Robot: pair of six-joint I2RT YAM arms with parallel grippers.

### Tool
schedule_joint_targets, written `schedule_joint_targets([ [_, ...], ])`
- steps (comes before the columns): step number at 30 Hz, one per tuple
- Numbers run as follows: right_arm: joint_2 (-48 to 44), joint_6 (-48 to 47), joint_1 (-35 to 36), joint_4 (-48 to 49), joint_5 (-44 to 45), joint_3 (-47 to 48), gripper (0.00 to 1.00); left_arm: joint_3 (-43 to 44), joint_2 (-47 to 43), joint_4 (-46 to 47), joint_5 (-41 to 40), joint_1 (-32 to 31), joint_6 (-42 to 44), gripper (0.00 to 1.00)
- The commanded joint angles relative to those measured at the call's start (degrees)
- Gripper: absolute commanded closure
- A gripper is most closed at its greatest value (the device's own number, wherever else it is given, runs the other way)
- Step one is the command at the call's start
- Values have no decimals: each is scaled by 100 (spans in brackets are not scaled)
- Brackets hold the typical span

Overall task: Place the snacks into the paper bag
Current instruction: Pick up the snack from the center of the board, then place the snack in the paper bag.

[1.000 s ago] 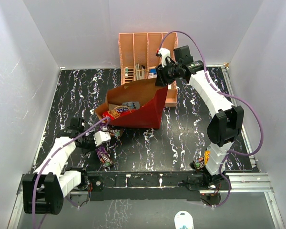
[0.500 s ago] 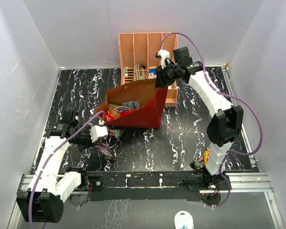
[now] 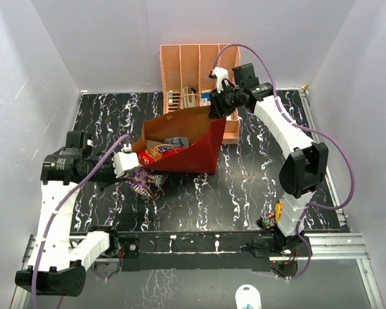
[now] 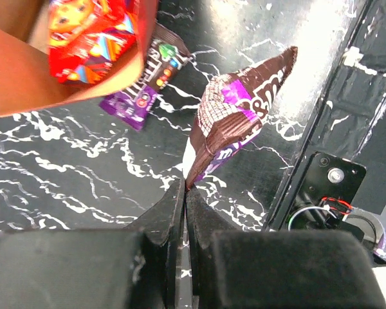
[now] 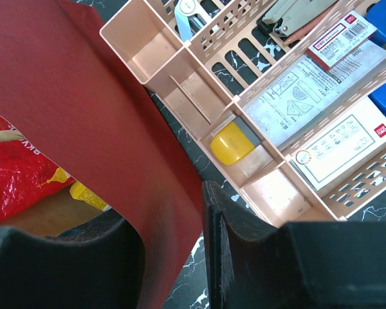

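Observation:
The dark-red paper bag (image 3: pixel 196 151) lies tilted on the table with its brown-lined mouth facing left. A red chip bag (image 3: pixel 159 153) and other snacks sit in the mouth. My left gripper (image 3: pixel 130 168) is shut on the end of a purple candy wrapper (image 3: pixel 143 185), which hangs just in front of the mouth. In the left wrist view the wrapper (image 4: pixel 235 116) dangles from my shut gripper (image 4: pixel 185 190). A second purple wrapper (image 4: pixel 145 87) lies under the bag's lip (image 4: pixel 51 90). My right gripper (image 3: pixel 216 108) is shut on the bag's upper back rim, with the red wall (image 5: pixel 83 116) between its fingers.
The peach slotted organizer (image 3: pixel 193 64) stands right behind the bag, holding boxes and a yellow item (image 5: pixel 231 143). Small yellow and dark packets (image 3: pixel 271 220) lie by the right arm's base. White walls enclose the table on three sides.
My left gripper has lifted the purple wrapper off the table and carried it back and left, up to the bag's mouth. The right gripper has stayed on the rim.

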Motion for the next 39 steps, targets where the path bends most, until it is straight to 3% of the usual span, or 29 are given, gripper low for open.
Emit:
schedule_joint_targets([
  [1,-70,-72,21,208,1,15,64,981,199,-590,378,44,-261,100],
  [16,-34,-85,57,172,1,52,64,3964,1555,232,-197,44,-2337,100],
  [28,61,-98,92,116,1,151,64,5389,2860,842,-104,-73,-3371,100],
  [32,85,-98,108,102,12,182,64,5561,3187,1036,-340,-525,-3573,100],
  [39,85,-107,121,89,10,201,64,5313,3551,1534,-1450,-1774,-3753,100],
])
